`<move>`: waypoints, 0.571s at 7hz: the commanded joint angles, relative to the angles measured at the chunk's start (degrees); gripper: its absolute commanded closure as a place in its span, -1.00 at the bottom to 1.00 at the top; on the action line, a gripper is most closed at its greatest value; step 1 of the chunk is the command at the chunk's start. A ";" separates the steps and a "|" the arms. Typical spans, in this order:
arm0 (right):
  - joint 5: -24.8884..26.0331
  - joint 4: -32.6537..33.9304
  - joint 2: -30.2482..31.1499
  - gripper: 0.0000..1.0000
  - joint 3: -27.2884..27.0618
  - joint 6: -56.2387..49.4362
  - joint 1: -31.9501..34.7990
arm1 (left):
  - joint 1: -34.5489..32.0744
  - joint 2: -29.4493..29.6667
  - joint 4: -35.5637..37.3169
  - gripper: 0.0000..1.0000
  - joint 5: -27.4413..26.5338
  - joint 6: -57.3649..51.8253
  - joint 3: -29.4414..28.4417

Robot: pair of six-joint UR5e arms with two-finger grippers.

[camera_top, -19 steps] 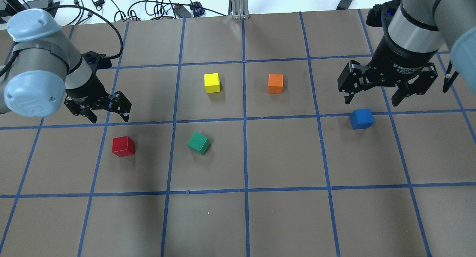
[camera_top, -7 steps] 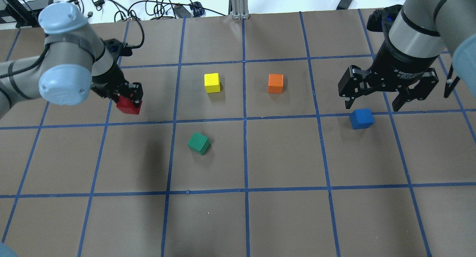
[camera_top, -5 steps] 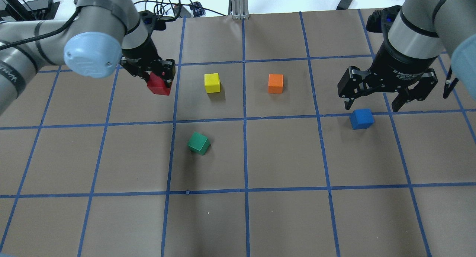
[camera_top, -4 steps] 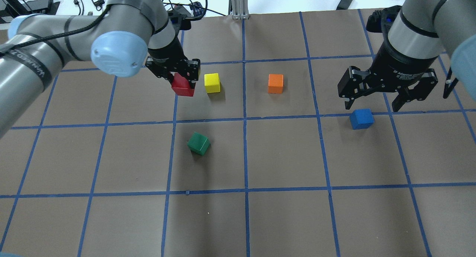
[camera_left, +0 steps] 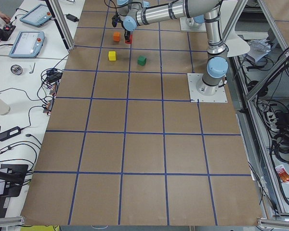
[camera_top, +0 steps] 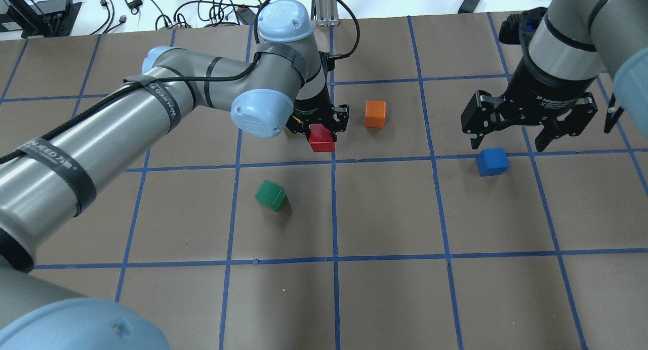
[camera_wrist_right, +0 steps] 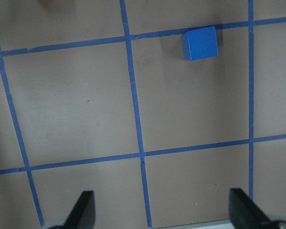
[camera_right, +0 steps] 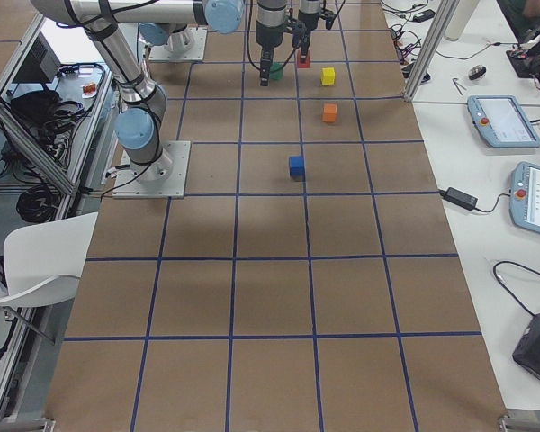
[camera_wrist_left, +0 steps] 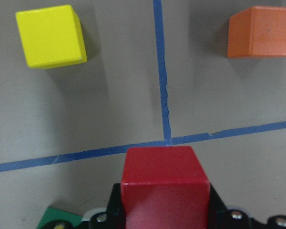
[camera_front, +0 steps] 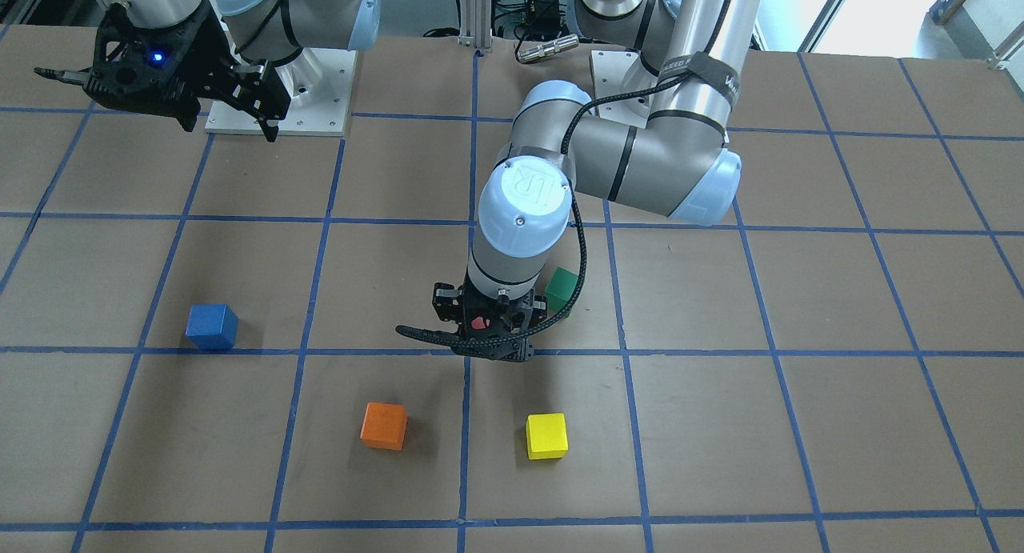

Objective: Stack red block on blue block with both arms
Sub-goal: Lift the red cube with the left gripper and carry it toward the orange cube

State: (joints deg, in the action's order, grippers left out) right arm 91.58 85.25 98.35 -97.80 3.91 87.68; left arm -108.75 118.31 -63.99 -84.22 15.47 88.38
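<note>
Two arms reach over the table (camera_top: pixel 385 299). From the lower left of the overhead view, the left arm stretches to upper centre, its downward-pointing left gripper (camera_top: pixel 320 129) clamped on the red block (camera_top: pixel 322 138). At upper right, the right gripper (camera_top: pixel 508 143) hangs with fingers spread wide, beside the blue block (camera_top: pixel 492 161), which sits on the table.

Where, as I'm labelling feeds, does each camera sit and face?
Front-facing: across the table, facing the robot; left arm on view's right.
Overhead: behind the robot, looking down; left gripper holds red block.
Exterior left: table's end, looking along it; left arm nearest.
Exterior right: opposite end; right arm nearest.
Left wrist: looks down past the red block.
Right wrist: looks down; fingertips, blue block.
Shared by front-facing and overhead: orange block.
</note>
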 commanded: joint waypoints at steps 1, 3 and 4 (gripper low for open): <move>0.09 -0.08 0.00 -1.00 -0.03 -0.04 0.03 | -1.90 3.93 4.21 0.92 -3.23 5.53 -0.32; 0.09 0.18 0.18 -1.00 -1.78 0.05 0.03 | -2.08 5.96 4.66 -0.24 -2.89 5.54 0.21; 0.09 0.27 0.18 -1.00 -1.96 0.31 0.03 | -1.99 6.14 4.58 -0.99 -3.06 5.02 0.73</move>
State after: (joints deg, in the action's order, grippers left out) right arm 91.67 85.41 98.49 -99.31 4.01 87.71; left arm -110.74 123.95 -59.50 -87.19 20.76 88.65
